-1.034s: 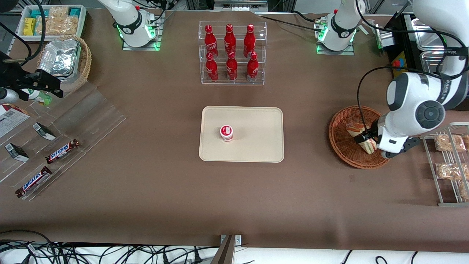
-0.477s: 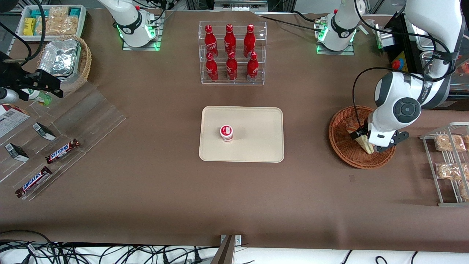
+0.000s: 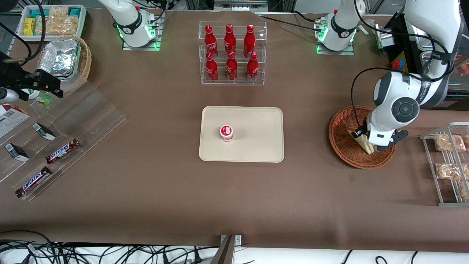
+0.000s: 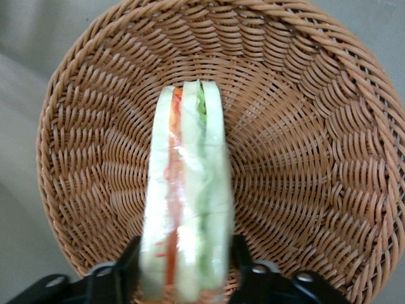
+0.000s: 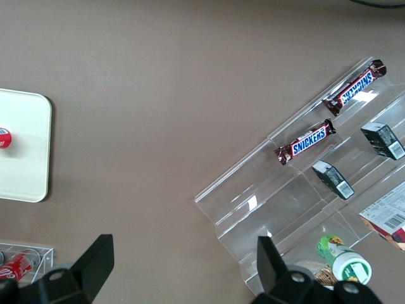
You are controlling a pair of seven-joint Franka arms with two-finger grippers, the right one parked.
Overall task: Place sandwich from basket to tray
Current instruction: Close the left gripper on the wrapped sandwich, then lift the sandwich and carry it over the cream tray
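only at the wrist: end effector (image 4: 185, 269) clamped on the sandwich (image 4: 186, 209), edge-up over the basket (image 4: 304, 158).

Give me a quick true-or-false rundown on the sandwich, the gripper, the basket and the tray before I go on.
1. The sandwich is between the gripper fingers, over the basket. True.
2. The sandwich already lies on the tray. False: it is at the basket, toward the working arm's end of the table.
3. The tray is bare. False: a small red-and-white cup stands on it.
4. The basket holds nothing apart from the sandwich. True, as far as the wrist view shows.
5. The bottle rack holds four red bottles. False: it holds six.
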